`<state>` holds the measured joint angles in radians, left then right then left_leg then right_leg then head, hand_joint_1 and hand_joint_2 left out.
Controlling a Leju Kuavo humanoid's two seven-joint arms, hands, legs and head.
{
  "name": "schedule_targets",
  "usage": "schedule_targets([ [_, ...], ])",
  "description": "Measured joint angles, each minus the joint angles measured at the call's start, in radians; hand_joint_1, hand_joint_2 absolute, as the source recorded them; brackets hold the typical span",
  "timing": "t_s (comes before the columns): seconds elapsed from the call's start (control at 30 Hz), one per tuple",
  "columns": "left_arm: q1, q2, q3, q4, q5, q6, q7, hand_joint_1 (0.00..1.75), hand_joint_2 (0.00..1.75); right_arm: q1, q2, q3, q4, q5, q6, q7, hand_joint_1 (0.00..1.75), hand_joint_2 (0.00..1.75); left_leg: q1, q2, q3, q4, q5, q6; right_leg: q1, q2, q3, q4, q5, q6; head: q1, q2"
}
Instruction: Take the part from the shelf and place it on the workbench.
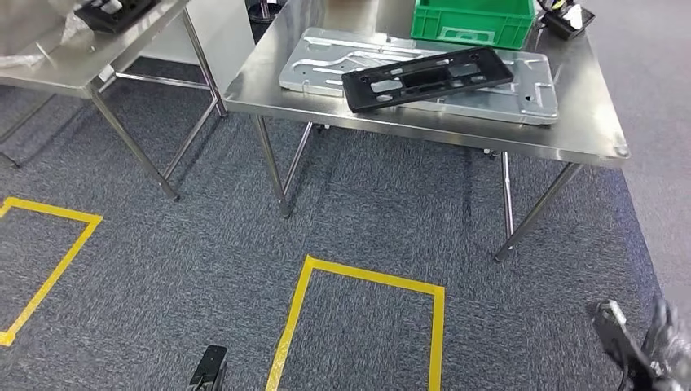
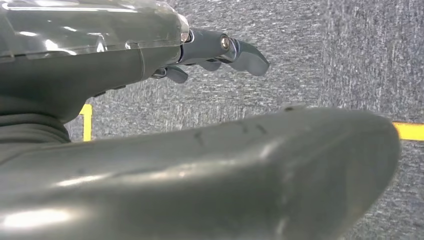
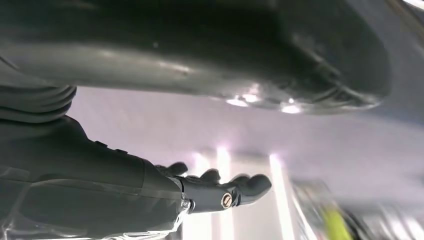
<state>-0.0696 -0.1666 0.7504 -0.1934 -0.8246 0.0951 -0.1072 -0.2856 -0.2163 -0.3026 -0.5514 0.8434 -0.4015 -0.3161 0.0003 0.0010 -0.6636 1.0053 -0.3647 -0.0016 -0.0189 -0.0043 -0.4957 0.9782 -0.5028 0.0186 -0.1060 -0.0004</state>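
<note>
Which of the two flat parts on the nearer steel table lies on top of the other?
The black slotted part. It rests slantwise across the larger silver metal plate, which lies flat on the table underneath it.

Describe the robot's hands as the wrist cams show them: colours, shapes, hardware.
Left hand: glossy clear cover over a dark grey body, a thick smooth grey thumb, dark rounded fingers with a silver screw at one joint. Right hand: the same build, with a ribbed grey cuff at the wrist.
</note>
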Motion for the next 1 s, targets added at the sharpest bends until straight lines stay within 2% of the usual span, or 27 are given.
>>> schedule_targets([
  [0.03, 0.002, 0.0, 0.002, 0.0, -0.001, 0.0, 0.001, 0.0, 0.0, 0.005, 0.014, -0.015, 0.029, -0.012, 0.02, 0.009, 0.0, 0.0, 0.001, 0.0, -0.009, 0.022, -0.03, -0.005, -0.001, -0.002, -0.01, 0.0, 0.01, -0.011, 0.0, 0.0],
  [0.07, 0.002, 0.001, 0.004, 0.0, -0.002, 0.001, 0.002, 0.0, 0.0, 0.009, 0.027, -0.031, 0.056, -0.026, 0.041, 0.017, 0.0, 0.0, 0.003, 0.0, -0.023, 0.065, -0.077, -0.01, -0.002, -0.003, -0.022, -0.001, 0.021, -0.02, 0.0, 0.0],
  [0.13, 0.001, 0.002, 0.007, 0.0, -0.006, 0.001, 0.002, 0.0, 0.0, 0.019, 0.054, -0.068, 0.109, -0.079, 0.096, 0.027, 0.0, 0.0, 0.004, 0.0, -0.052, 0.197, -0.179, -0.015, 0.002, -0.004, -0.049, 0.001, 0.042, -0.028, 0.0, 0.0],
  [0.17, 0.001, 0.002, 0.008, 0.0, -0.009, 0.0, 0.002, 0.0, 0.0, 0.026, 0.068, -0.091, 0.133, -0.113, 0.128, 0.028, 0.0, 0.0, 0.004, 0.0, -0.058, 0.258, -0.206, -0.016, 0.005, -0.005, -0.065, 0.003, 0.053, -0.03, 0.0, 0.0],
  [0.2, 0.001, 0.002, 0.01, 0.0, -0.012, 0.0, 0.0, 0.0, 0.0, 0.034, 0.084, -0.117, 0.156, -0.15, 0.162, 0.031, 0.0, 0.0, 0.003, 0.0, -0.052, 0.293, -0.207, -0.014, 0.008, -0.005, -0.081, 0.005, 0.064, -0.031, -0.001, 0.0],
  [0.23, 0.001, 0.003, 0.011, 0.0, -0.017, -0.001, -0.001, 0.0, 0.0, 0.043, 0.099, -0.144, 0.177, -0.18, 0.191, 0.039, 0.0, 0.0, 0.002, -0.001, -0.03, 0.296, -0.189, -0.01, 0.012, -0.006, -0.097, 0.008, 0.074, -0.031, 0.0, 0.0],
  [0.27, 0.0, 0.003, 0.012, 0.0, -0.021, -0.001, -0.003, 0.0, 0.0, 0.052, 0.113, -0.169, 0.196, -0.199, 0.212, 0.056, 0.0, 0.0, -0.001, -0.001, 0.01, 0.262, -0.162, -0.002, 0.015, -0.006, -0.112, 0.011, 0.084, -0.032, 0.0, 0.0],
  [0.3, -0.001, 0.004, 0.012, 0.0, -0.026, -0.002, -0.005, 0.0, 0.0, 0.061, 0.129, -0.193, 0.215, -0.211, 0.23, 0.079, 0.0, 0.0, -0.005, -0.003, 0.067, 0.197, -0.144, 0.009, 0.018, -0.006, -0.125, 0.014, 0.093, -0.031, -0.001, 0.0],
  [0.37, -0.004, 0.008, 0.013, -0.001, -0.034, -0.003, -0.01, 0.0, 0.0, 0.082, 0.163, -0.229, 0.244, -0.214, 0.252, 0.127, 0.0, 0.0, -0.013, -0.005, 0.189, 0.034, -0.154, 0.028, 0.023, -0.006, -0.141, 0.017, 0.112, -0.028, 0.0, 0.0],
  [0.4, -0.006, 0.009, 0.013, -0.001, -0.038, -0.003, -0.012, 0.0, 0.0, 0.093, 0.179, -0.242, 0.257, -0.214, 0.261, 0.146, 0.0, 0.0, -0.017, -0.005, 0.226, -0.023, -0.167, 0.033, 0.023, -0.007, -0.144, 0.016, 0.122, -0.024, -0.001, 0.0],
  [0.43, -0.006, 0.009, 0.013, -0.002, -0.042, -0.004, -0.013, 0.0, 0.0, 0.103, 0.195, -0.251, 0.269, -0.213, 0.27, 0.162, 0.0, 0.0, -0.019, -0.004, 0.241, -0.054, -0.175, 0.034, 0.023, -0.007, -0.147, 0.014, 0.132, -0.02, 0.0, 0.0],
  [0.5, -0.006, 0.007, 0.013, -0.001, -0.05, -0.005, -0.014, 0.0, 0.0, 0.121, 0.22, -0.265, 0.29, -0.213, 0.289, 0.192, 0.0, 0.0, -0.018, -0.001, 0.232, -0.068, -0.159, 0.039, 0.021, -0.005, -0.152, 0.011, 0.142, -0.009, 0.0, 0.0],
  [0.53, -0.006, 0.006, 0.013, -0.001, -0.053, -0.006, -0.014, 0.0, 0.0, 0.13, 0.231, -0.27, 0.298, -0.213, 0.298, 0.208, 0.0, 0.0, -0.016, 0.001, 0.223, -0.073, -0.147, 0.045, 0.02, -0.002, -0.159, 0.025, 0.121, -0.004, 0.0, 0.0],
  [0.57, -0.006, 0.004, 0.013, -0.001, -0.056, -0.006, -0.014, 0.0, 0.0, 0.139, 0.239, -0.276, 0.306, -0.212, 0.307, 0.222, 0.0, 0.0, -0.013, 0.003, 0.212, -0.077, -0.134, 0.049, 0.019, 0.001, -0.171, 0.056, 0.081, 0.0, 0.0, 0.0],
  [0.63, -0.005, 0.003, 0.013, -0.001, -0.063, -0.005, -0.016, 0.0, 0.0, 0.149, 0.253, -0.284, 0.318, -0.208, 0.325, 0.245, 0.0, 0.0, -0.012, 0.005, 0.184, -0.077, -0.11, 0.054, 0.012, 0.003, -0.203, 0.175, -0.025, 0.007, 0.001, 0.0],
  [0.67, -0.005, 0.003, 0.013, -0.001, -0.066, -0.005, -0.017, 0.0, 0.0, 0.152, 0.259, -0.287, 0.322, -0.207, 0.332, 0.252, 0.0, 0.0, -0.011, 0.007, 0.168, -0.074, -0.099, 0.052, 0.009, 0.004, -0.217, 0.24, -0.053, 0.012, 0.001, 0.0],
  [0.7, -0.005, 0.003, 0.013, -0.001, -0.07, -0.004, -0.018, 0.0, 0.0, 0.155, 0.265, -0.289, 0.327, -0.205, 0.339, 0.257, 0.0, 0.0, -0.011, 0.008, 0.152, -0.07, -0.089, 0.05, 0.006, 0.003, -0.223, 0.29, -0.053, 0.015, 0.001, 0.0],
  [0.73, -0.006, 0.002, 0.013, -0.001, -0.072, -0.003, -0.018, 0.0, 0.0, 0.158, 0.27, -0.291, 0.33, -0.203, 0.343, 0.26, 0.0, 0.0, -0.01, 0.01, 0.135, -0.064, -0.081, 0.047, 0.003, 0.003, -0.214, 0.309, -0.028, 0.019, 0.001, 0.0],
  [0.77, -0.006, 0.001, 0.013, -0.001, -0.075, -0.003, -0.018, 0.0, 0.0, 0.16, 0.275, -0.292, 0.333, -0.201, 0.347, 0.261, 0.0, 0.0, -0.008, 0.011, 0.118, -0.055, -0.073, 0.042, -0.001, 0.003, -0.187, 0.293, 0.005, 0.021, 0.001, 0.0],
  [0.8, -0.006, 0.0, 0.013, -0.001, -0.079, -0.003, -0.017, 0.0, 0.0, 0.162, 0.28, -0.293, 0.335, -0.199, 0.35, 0.262, 0.0, 0.0, -0.007, 0.011, 0.102, -0.045, -0.068, 0.038, -0.005, 0.002, -0.139, 0.241, 0.027, 0.023, 0.001, 0.0],
  [0.83, -0.007, -0.001, 0.013, -0.001, -0.082, -0.003, -0.016, 0.0, 0.0, 0.162, 0.285, -0.293, 0.337, -0.196, 0.353, 0.261, 0.0, 0.0, -0.006, 0.011, 0.087, -0.032, -0.065, 0.033, -0.006, 0.002, -0.081, 0.166, 0.027, 0.024, 0.001, 0.0],
  [0.87, -0.009, -0.001, 0.012, -0.001, -0.085, -0.003, -0.015, 0.0, 0.0, 0.161, 0.289, -0.293, 0.337, -0.193, 0.354, 0.259, 0.0, 0.0, -0.007, 0.012, 0.076, -0.02, -0.063, 0.027, -0.005, 0.003, -0.031, 0.094, 0.01, 0.02, 0.001, 0.0],
  [0.9, -0.011, -0.001, 0.012, -0.001, -0.088, -0.003, -0.013, 0.0, 0.0, 0.16, 0.293, -0.293, 0.338, -0.191, 0.354, 0.258, 0.0, 0.0, -0.008, 0.012, 0.069, -0.01, -0.06, 0.021, -0.003, 0.004, 0.003, 0.041, -0.011, 0.014, 0.0, 0.0],
  [0.93, -0.012, -0.002, 0.012, -0.001, -0.09, -0.004, -0.011, 0.0, 0.0, 0.16, 0.297, -0.293, 0.339, -0.19, 0.354, 0.257, 0.0, 0.0, -0.008, 0.012, 0.064, -0.006, -0.056, 0.015, 0.0, 0.004, 0.017, 0.014, -0.026, 0.006, 0.0, 0.0],
  [1.0, -0.014, -0.002, 0.012, -0.001, -0.096, -0.007, -0.005, 0.0, 0.0, 0.161, 0.306, -0.293, 0.341, -0.184, 0.352, 0.26, 0.0, 0.0, -0.005, 0.01, 0.058, 0.0, -0.052, 0.002, 0.001, 0.0, 0.013, 0.007, -0.023, -0.013, 0.0, 0.0],
])
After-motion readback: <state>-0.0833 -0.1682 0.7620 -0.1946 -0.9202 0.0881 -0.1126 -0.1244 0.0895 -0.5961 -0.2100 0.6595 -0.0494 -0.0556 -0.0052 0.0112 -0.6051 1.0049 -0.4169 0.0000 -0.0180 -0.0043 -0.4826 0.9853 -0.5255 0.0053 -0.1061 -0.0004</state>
